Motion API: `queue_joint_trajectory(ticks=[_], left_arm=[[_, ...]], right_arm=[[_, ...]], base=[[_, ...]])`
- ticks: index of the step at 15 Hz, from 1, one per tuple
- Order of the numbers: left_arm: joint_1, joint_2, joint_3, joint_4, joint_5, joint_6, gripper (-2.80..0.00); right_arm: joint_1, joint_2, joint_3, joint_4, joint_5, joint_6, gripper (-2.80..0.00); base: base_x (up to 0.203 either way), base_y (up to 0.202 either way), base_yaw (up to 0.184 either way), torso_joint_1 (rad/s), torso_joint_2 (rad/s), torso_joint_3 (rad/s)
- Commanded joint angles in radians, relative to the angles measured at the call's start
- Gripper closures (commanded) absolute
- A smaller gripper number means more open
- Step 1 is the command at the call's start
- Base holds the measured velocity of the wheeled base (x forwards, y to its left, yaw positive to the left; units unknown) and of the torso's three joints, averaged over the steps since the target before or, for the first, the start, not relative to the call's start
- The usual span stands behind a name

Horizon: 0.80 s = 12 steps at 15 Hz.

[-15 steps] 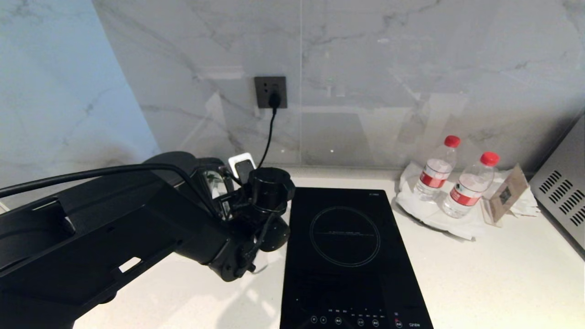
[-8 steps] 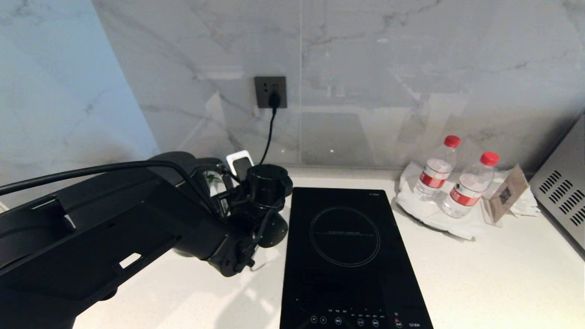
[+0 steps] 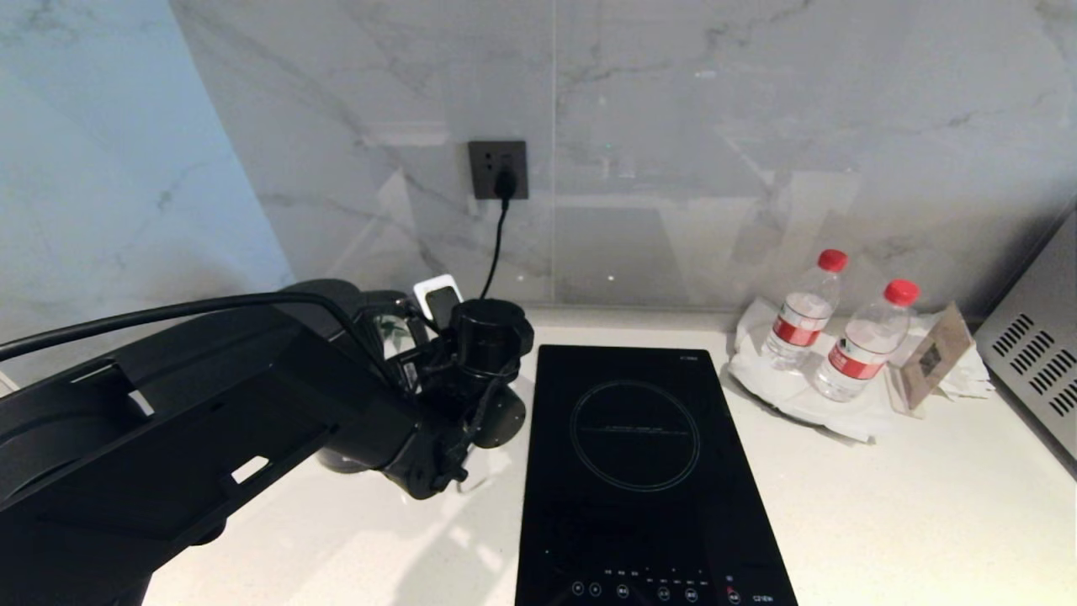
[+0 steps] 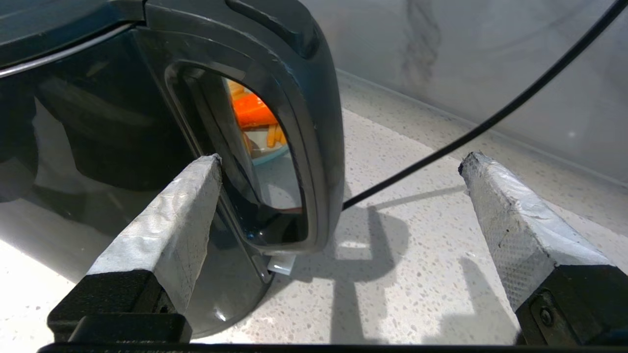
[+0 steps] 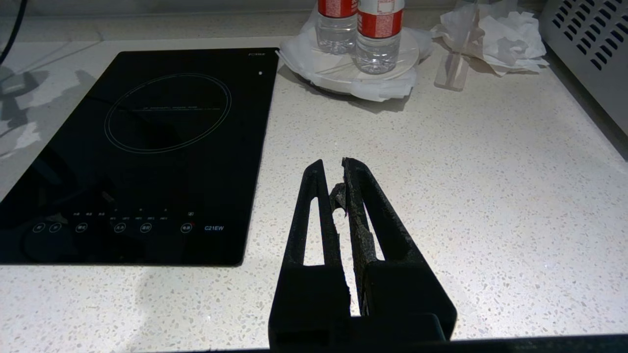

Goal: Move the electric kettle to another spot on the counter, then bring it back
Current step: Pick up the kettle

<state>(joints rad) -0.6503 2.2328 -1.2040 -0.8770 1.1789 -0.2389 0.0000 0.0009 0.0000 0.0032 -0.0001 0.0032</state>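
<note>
With its two taped fingers (image 4: 167, 230) standing wide apart and gripping nothing, the left end effector (image 4: 338, 162) is straddling the loop handle (image 4: 314, 127) of the electric kettle (image 4: 98, 122), one finger lying against the glossy body and the other hanging over bare table (image 4: 417, 274) beside a black cord (image 4: 471, 132). The kettle is sitting at the table's back left near the marble wall (image 3: 673, 126), just left of the induction hob (image 3: 639, 471), while the left arm (image 3: 210, 421) is reaching in low from the left. The right end effector (image 5: 338, 186) is hovering with fingers together over open table right of the hob, well short of the water bottles (image 5: 378, 34).
</note>
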Motion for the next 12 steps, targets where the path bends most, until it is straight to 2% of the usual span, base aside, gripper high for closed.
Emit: queue_joint_trajectory(ticks=[1, 12], left_arm=[[0.005, 0.004, -0.003, -0.005, 0.006, -0.002, -2.80], [0.021, 0.015, -0.025, -0.005, 0.001, 0.000, -2.80]], right_arm=[[0.000, 0.001, 0.000, 0.000, 0.000, 0.000, 0.00], [0.000, 0.001, 0.000, 0.000, 0.000, 0.000, 0.00]], base=[[0.000, 0.000, 0.000, 0.000, 0.00, 0.000], [0.000, 0.000, 0.000, 0.000, 0.00, 0.000]])
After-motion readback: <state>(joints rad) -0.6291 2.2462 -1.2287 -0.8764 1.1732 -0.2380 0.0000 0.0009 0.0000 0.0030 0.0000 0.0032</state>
